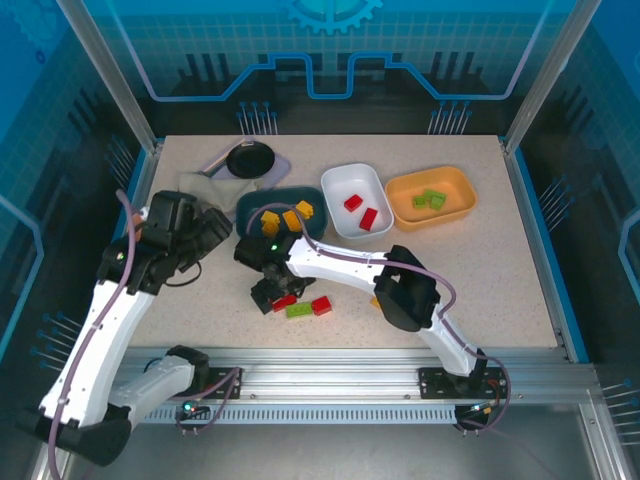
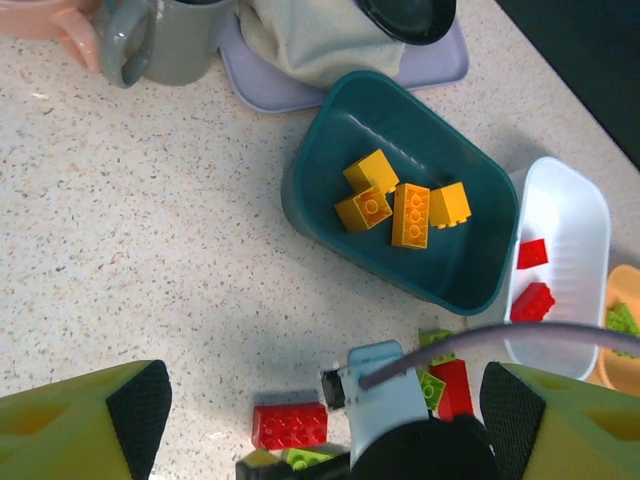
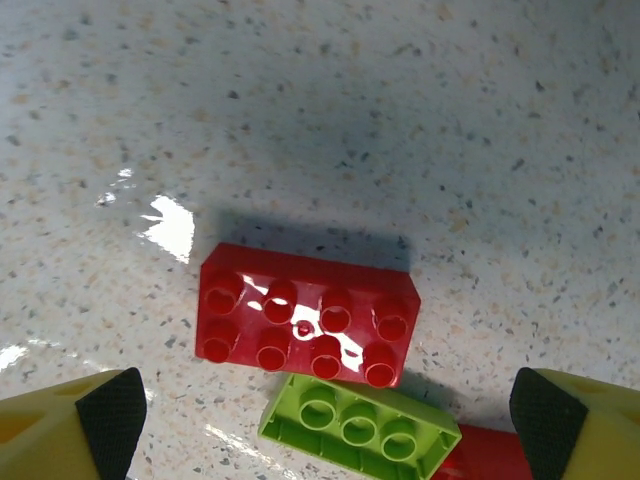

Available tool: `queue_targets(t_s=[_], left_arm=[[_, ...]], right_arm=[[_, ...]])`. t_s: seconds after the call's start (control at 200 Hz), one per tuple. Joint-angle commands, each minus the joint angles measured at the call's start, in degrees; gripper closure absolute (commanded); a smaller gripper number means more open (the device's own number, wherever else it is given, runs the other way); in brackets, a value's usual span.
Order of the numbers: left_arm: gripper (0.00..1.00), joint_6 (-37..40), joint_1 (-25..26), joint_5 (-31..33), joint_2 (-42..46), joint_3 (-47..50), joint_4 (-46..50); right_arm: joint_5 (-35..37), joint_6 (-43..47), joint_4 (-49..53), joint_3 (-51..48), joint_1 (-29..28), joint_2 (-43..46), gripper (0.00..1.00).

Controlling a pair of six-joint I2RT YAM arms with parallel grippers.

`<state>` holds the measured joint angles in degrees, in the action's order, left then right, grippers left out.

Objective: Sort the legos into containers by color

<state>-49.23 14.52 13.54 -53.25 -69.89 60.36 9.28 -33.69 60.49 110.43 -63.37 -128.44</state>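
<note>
**On the table: sort partly done, loose cluster left**

Teal dish (image 2: 300, 200) holds four yellow-orange bricks (image 2: 410, 215). White dish (image 1: 345, 180) holds two red bricks (image 1: 353, 202). Yellow-orange dish (image 1: 450, 190) holds a few green bricks (image 1: 432, 199). One colour per dish (yellow-orange sits in teal rather than its matching dish, fine if kept consistent).

Left to do: at least three loose pieces at the front middle of the table (image 1: 480, 280), well apart from the dishes. There is a red brick (image 3: 308, 315), a green brick (image 3: 360, 430) tight against its long side, and a second red brick (image 3: 480, 468) just past the green. More may sit under the right arm (image 1: 340, 262); can't tell.

Right gripper (image 3: 328, 410) hovers over the red brick, fingers spread wide either side, not touching, nothing held. Left gripper (image 2: 325, 400) is up near the teal dish, jaws also wide apart, empty.

My read: past halfway going by what's in the dishes. Likely next is the red brick to white. Green butts against it, so a closing pinch could drag it along.
</note>
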Motion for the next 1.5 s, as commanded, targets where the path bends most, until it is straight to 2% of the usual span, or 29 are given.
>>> queue_targets(t_s=[0.0,0.28,0.505,0.68,0.865,1.025,1.165,1.325,1.496], left_arm=[[0.15,-0.34,0.41,1.73,3.25,0.28,3.96],[0.15,1.25,0.4,-0.17,7.26,-1.24,7.93],[0.16,2.51,0.37,-1.52,8.01,-1.24,7.87],[0.16,2.58,0.33,-2.93,8.17,-0.12,6.83],[0.16,2.98,0.37,-10.32,7.78,3.08,-0.02],[0.17,2.15,0.83,-18.79,4.64,6.5,-8.2],[0.17,1.81,3.83,-21.79,-0.36,7.77,-15.4],[0.17,3.15,8.8,-21.81,-8.67,6.23,-21.16],[0.17,4.76,11.75,-21.55,-16.77,2.27,-24.87]], right_arm=[[1.97,-7.48,4.53,3.39,-1.12,-3.06,0.03],[3.22,-13.41,7.6,9.49,-1.64,-10.22,0.1],[4.6,-14.83,7.44,10.16,-1.8,-12.01,0.25],[5.83,-14.58,7.35,9.11,-1.76,-10.04,0.42],[10.05,-13.82,7.96,6.53,-0.32,-1.88,0.43],[12.67,-12.3,6.94,1.48,6.22,8.25,0.44],[11.78,-8.36,3.15,-0.74,15.05,11.98,0.44],[9.16,-2.08,0.02,5.26,25.82,7.76,0.44],[6.31,1.6,0.88,20.42,33.36,-4.01,0.43]])
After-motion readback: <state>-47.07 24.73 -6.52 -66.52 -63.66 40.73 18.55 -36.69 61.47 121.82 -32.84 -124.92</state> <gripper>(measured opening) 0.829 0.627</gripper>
